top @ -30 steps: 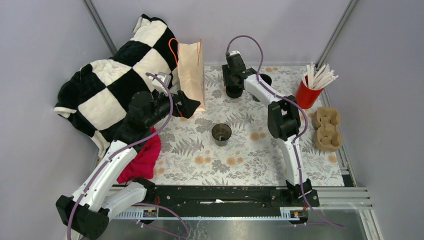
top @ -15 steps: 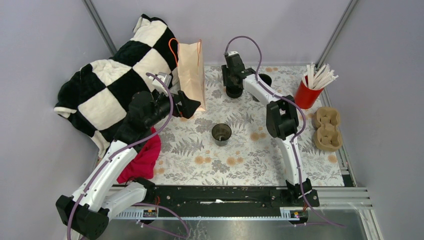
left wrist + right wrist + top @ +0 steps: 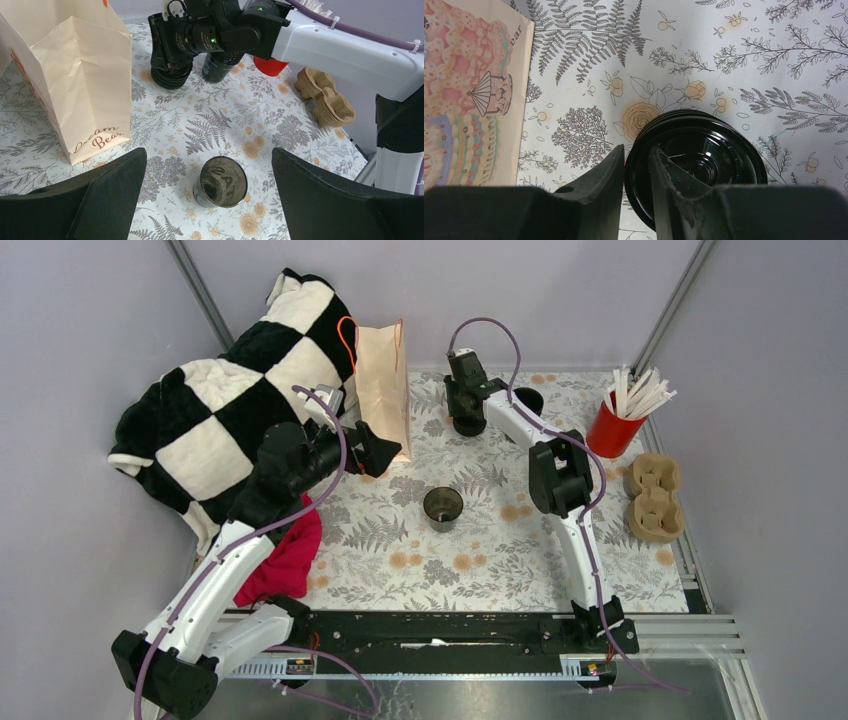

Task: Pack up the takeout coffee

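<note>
Early stage. The coffee cup [image 3: 443,508] stands upright mid-tabletop [image 3: 560,570] with no lid on it, and it's not in the bag. To do, by my read: lid on, then cup into the bag. Nothing looks packed.

Left tool [image 3: 385,452] is at 10 o'clock from the cup, just beside the foot of the paper bag [image 3: 85,85]. Its fingers are spread full and hold nothing.

Right tool [image 3: 636,150] is at 12 o'clock, down on the lid stack [image 3: 704,150]. Its fingers are nearly together astride the uppermost rim, one outside and one inside. Can't tell if they've actually bitten.

Views:
- Top view only: the red cloth [image 3: 290,560] at 8 o'clock and the checked blanket [image 3: 220,410] at 10 o'clock, both off the tabletop edge. It hides the lid contact under the wrist.
- Left wrist: the cup's mouth is open, and the taller cup stack [image 3: 220,67] sits just to the right of the lids.
- Right wrist: the only view showing the rim between the fingers.
</note>
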Robot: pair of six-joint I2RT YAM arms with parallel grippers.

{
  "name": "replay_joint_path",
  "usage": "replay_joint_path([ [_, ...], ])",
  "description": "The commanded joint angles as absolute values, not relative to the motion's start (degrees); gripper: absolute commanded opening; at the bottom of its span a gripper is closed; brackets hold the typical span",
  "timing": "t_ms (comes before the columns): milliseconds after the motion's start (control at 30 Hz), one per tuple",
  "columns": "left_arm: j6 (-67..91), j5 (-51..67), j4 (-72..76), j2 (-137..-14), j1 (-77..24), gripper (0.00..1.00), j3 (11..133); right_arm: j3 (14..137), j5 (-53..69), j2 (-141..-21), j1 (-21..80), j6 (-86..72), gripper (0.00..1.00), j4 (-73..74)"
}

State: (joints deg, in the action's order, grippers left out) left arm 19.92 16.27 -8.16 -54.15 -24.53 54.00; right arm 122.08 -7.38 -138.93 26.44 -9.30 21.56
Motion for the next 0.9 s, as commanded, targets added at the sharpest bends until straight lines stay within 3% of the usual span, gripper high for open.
replay_joint_path([
  [0, 19.5, 16.9, -6.9, -54.1, -24.8, 0.99, 56.6, 124.9, -6.4, -139.0, 26.2, -10.0, 0.32, 22.0],
  [100, 19.5, 17.0, -6.9, -54.0, -24.8, 0.99, 56.6, 124.3, -6.0, -138.6, 26.3, -10.6, 0.43, 21.9],
  [200, 19.5, 17.0, -6.9, -54.1, -24.8, 0.99, 56.6, 123.7, -5.8, -138.3, 26.2, -10.8, 0.43, 21.5],
  [867, 19.6, 17.1, -6.9, -54.2, -24.8, 0.99, 56.6, 124.8, -6.4, -138.8, 26.3, -10.9, 0.19, 22.8],
])
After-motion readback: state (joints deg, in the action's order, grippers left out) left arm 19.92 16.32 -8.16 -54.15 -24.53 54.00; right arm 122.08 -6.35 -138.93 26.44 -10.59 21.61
